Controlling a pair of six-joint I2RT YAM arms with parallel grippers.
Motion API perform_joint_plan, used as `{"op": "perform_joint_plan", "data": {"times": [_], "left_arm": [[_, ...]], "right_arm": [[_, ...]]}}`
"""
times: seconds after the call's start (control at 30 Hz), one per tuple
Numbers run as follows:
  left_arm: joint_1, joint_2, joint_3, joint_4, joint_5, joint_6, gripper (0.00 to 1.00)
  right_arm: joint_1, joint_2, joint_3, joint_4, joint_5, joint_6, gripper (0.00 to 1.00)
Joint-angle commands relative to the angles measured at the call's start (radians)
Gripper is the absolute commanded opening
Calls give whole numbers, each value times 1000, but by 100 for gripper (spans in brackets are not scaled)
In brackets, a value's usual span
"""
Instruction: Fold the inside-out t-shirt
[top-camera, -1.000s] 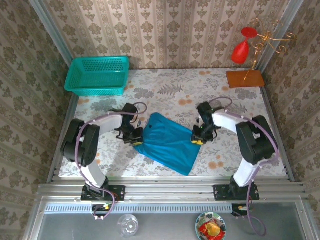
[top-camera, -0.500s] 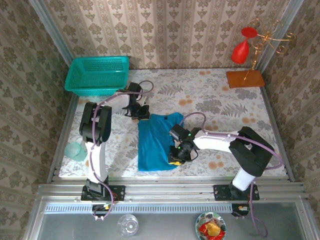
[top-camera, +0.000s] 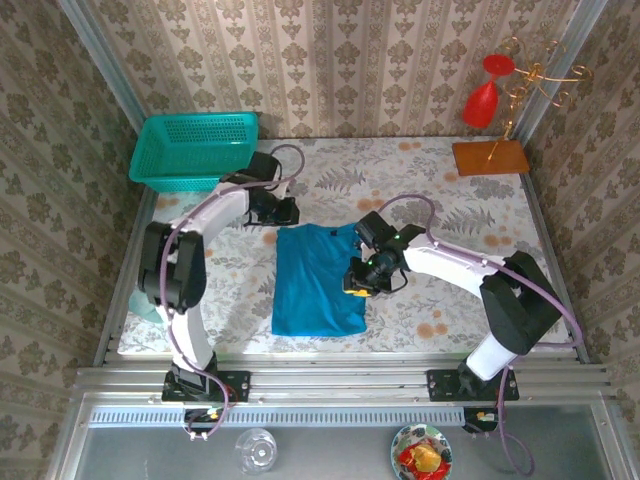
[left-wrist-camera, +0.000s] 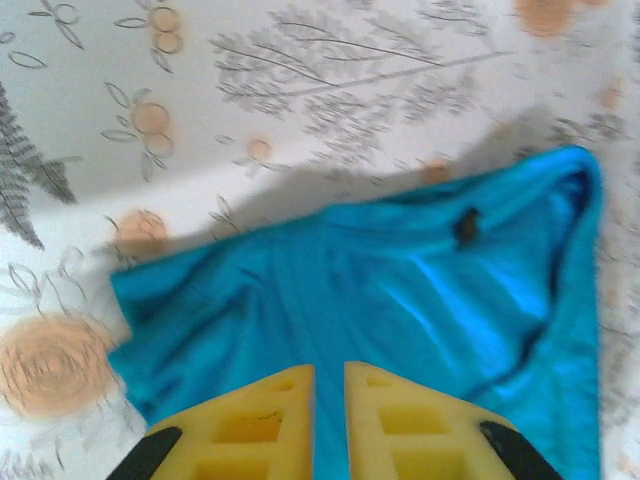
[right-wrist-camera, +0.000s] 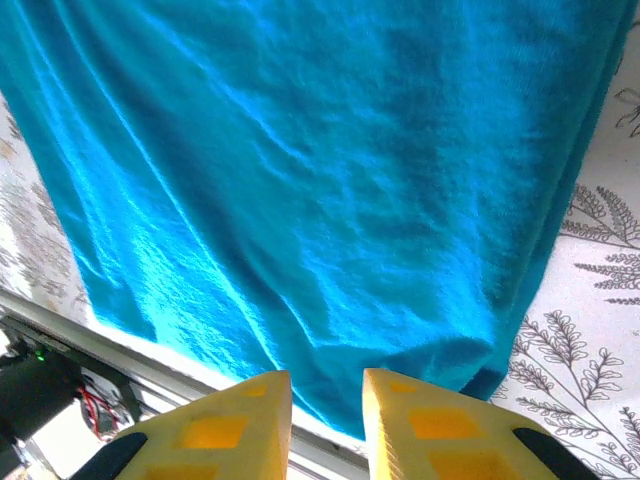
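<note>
The teal-blue t-shirt lies on the floral table as a tall rectangle between the two arms. My left gripper sits at the shirt's far left corner. In the left wrist view its yellow fingers stand a narrow slit apart, with the t-shirt creasing in toward them, but they hover above the cloth, holding nothing. My right gripper is over the shirt's right edge. Its fingers stand apart above the t-shirt, holding nothing.
A teal mesh basket stands at the far left corner. A red wine glass hangs on a gold stand with an orange-brown base at the far right. A pale green cup peeks out beside the left arm.
The shirt has gone from a skewed shape to a straight, flat rectangle. The right gripper moved from its lower edge up to its right edge. The left gripper shifted slightly farther back.
</note>
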Motion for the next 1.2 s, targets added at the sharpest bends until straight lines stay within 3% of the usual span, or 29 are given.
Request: {"op": "perform_joint_plan", "data": {"times": [0.0, 0.3, 0.5, 0.8, 1.0, 1.17], "left_arm": [[-57, -64, -101, -60, -15, -29, 14], [-155, -159, -357, -2, -27, -155, 12], [-163, -232, -411, -41, -51, -158, 12], [-187, -303, -498, -40, -25, -206, 9], [-208, -251, -607, 99, 23, -270, 8], [-209, -259, -626, 21, -52, -237, 7]], "right_arm": [[29, 32, -20, -58, -44, -48, 27], [78, -19, -183, -98, 58, 14, 26], [78, -107, -124, -179, 119, 22, 24], [85, 3, -84, 65, -58, 51, 23], [86, 92, -108, -16, 56, 30, 19], [86, 41, -124, -18, 32, 27, 19]]}}
